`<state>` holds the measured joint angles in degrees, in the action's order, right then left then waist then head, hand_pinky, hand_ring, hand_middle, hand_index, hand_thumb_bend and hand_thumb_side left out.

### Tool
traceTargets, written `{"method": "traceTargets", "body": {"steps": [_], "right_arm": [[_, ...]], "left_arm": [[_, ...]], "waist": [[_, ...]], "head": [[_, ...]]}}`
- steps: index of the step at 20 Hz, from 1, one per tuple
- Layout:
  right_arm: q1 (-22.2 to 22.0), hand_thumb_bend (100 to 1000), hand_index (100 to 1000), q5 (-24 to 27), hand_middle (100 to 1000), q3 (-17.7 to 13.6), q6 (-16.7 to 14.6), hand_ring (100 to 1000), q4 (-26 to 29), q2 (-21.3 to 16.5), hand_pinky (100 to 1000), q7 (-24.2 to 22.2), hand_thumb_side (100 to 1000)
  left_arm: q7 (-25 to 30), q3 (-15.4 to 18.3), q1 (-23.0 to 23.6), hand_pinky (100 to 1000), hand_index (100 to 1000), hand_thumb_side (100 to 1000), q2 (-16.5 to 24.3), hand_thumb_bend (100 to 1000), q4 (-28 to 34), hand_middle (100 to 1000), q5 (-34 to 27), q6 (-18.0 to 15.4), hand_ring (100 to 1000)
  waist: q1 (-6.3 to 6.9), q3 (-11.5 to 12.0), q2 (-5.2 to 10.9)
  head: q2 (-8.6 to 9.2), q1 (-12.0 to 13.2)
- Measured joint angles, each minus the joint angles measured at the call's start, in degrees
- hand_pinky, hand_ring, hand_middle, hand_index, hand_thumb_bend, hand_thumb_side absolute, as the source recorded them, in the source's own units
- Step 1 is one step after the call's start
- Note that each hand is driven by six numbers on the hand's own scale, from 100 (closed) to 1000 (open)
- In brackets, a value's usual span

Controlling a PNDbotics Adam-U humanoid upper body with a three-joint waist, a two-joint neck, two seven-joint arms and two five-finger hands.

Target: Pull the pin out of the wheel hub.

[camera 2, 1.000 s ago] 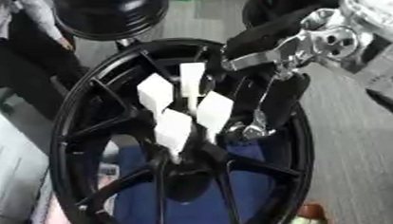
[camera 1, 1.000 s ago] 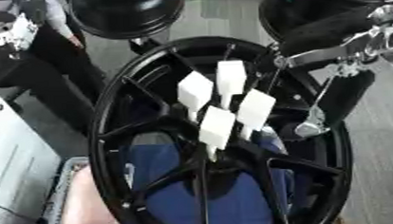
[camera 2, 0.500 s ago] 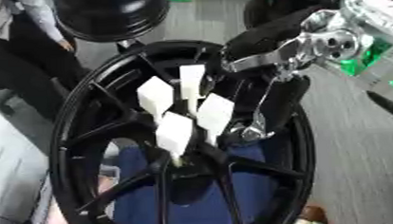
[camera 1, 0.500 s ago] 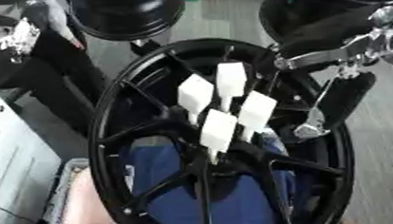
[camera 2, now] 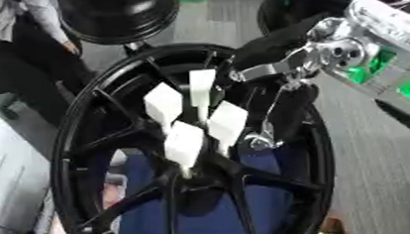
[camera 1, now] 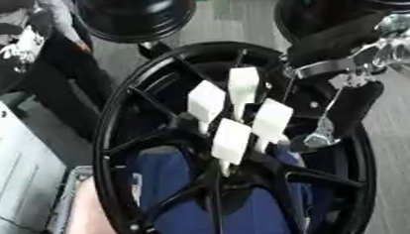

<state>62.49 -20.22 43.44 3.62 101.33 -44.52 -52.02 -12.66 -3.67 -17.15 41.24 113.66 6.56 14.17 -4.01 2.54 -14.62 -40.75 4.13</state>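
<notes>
**Reaching for the pins on a black alloy wheel**

Looking through the left eye view first: a black multi-spoke wheel (camera 1: 236, 152) fills most of the picture, tilted toward the camera, and at its hub (camera 1: 231, 137) four white pins (camera 1: 231, 140) with flat blocky heads stick out in a cluster. The right hand (camera 1: 330, 128) comes in from the upper right and hangs over the wheel's right-side spokes, just beside the pin nearest it (camera 1: 271, 121) but apart from it as far as I can see. Its dark fingers point down toward a spoke; whether they're curled or straight I honestly can't tell. The left hand shows at the upper left edge.

My guess on handling: the pins look light and rigid, plastic-ish, with smooth flat faces that could slip. I'd pinch a head across its two broad faces and pull straight along the shaft, since pulling at an angle could jam it. The wheel itself looks heavy enough to stay put.

Right eye view: same cluster, slightly better look at the arm's silver wrist (camera 2: 336, 53) near the wheel's upper right rim (camera 2: 318, 149). The closest pin here (camera 2: 226, 124) again sits just left of the hand, with a gap between them.

Writing or brands: none I can read. Green patches show on the silver arm casing, no legible text.
</notes>
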Motion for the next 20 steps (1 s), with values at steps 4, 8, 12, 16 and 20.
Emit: {"method": "traceTargets", "body": {"steps": [4,8,12,16,20], "right_arm": [[0.02,401,862,-0.04,836,0.03,-0.48,900,-0.64,0.5,900,-0.01,382],[0.03,357,845,0.2,818,0.39,-0.47,890,-1.21,0.96,897,-0.01,361],[0.03,286,825,0.26,799,0.42,-0.32,879,-1.58,1.24,892,-0.08,339],[0.03,248,817,0.85,794,0.48,0.19,873,-1.74,1.72,890,-0.08,322],[0.28,229,791,1.34,769,0.72,0.76,865,-1.77,2.11,886,-0.08,328]], "left_arm": [[0.0,0.0,0.0,755,763,761,-0.02,436,0.0,747,0.0,0.0,875],[0.0,0.0,0.0,755,762,761,-0.04,435,0.0,747,0.0,0.0,875],[-0.03,0.01,0.0,754,761,763,-0.06,433,0.0,747,0.0,0.01,875],[-0.03,0.01,0.0,754,761,763,-0.27,432,0.0,747,0.0,0.01,875],[-0.05,0.01,0.0,754,761,764,-0.49,429,0.0,747,0.0,0.03,876]], "waist": [[-0.11,0.11,-0.28],[-0.14,0.3,-0.34],[-0.14,0.31,-0.44],[-0.14,0.31,-0.46],[-0.16,0.36,-0.56]], "head": [[0.04,0.01],[0.05,0.02],[0.05,0.02],[0.05,0.04],[0.06,0.11]]}}
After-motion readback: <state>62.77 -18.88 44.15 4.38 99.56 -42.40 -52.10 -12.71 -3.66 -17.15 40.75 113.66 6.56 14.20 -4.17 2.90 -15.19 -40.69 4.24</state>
